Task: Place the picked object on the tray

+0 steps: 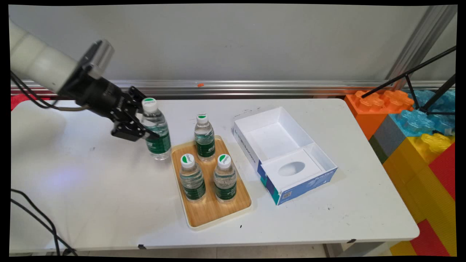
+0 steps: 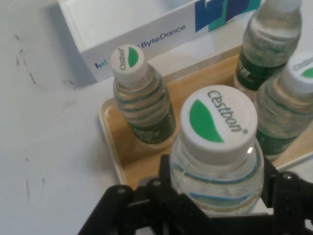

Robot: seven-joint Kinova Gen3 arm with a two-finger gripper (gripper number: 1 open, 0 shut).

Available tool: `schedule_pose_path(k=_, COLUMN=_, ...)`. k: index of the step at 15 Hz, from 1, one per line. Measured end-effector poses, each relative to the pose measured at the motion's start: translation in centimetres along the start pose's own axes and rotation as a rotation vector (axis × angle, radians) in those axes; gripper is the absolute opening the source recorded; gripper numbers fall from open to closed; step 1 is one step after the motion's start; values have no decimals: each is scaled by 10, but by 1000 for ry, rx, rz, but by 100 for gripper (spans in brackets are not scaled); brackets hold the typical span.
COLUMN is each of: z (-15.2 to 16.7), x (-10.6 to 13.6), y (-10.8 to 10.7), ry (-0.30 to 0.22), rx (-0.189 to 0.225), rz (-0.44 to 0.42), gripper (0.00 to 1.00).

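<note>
My gripper point(image 1: 147, 128) is shut on the upper body of a clear water bottle point(image 1: 157, 131) with a green label and a white-and-green cap. The bottle is roughly upright just left of a wooden tray point(image 1: 213, 211); its base is clear of the table surface. Three like bottles stand on the tray: one at the back point(image 1: 204, 137) and two in front point(image 1: 192, 178) point(image 1: 224, 177). In the hand view the held bottle point(image 2: 217, 125) fills the space between the fingers point(image 2: 165, 172), with the tray point(image 2: 116, 142) and its bottles point(image 2: 141, 105) beyond.
An open white and blue box point(image 1: 248, 150) lies right of the tray, with an oval-holed insert at its near end. Large coloured foam blocks point(image 1: 418, 145) and black tripod legs point(image 1: 418, 83) stand past the table's right edge. Black cables point(image 1: 36, 218) hang at the front left.
</note>
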Motion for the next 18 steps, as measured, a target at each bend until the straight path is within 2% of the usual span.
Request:
schedule_pose_path(k=7, z=53, x=-13, y=-23, ry=38, rx=-1, rz=50, gripper=0)
schedule_pose_path(k=11, z=81, x=-18, y=-29, ry=35, rx=-26, rz=57, gripper=0)
schedule_pose_path(k=18, z=105, x=-26, y=-37, ry=18, rx=-45, rz=72, gripper=0)
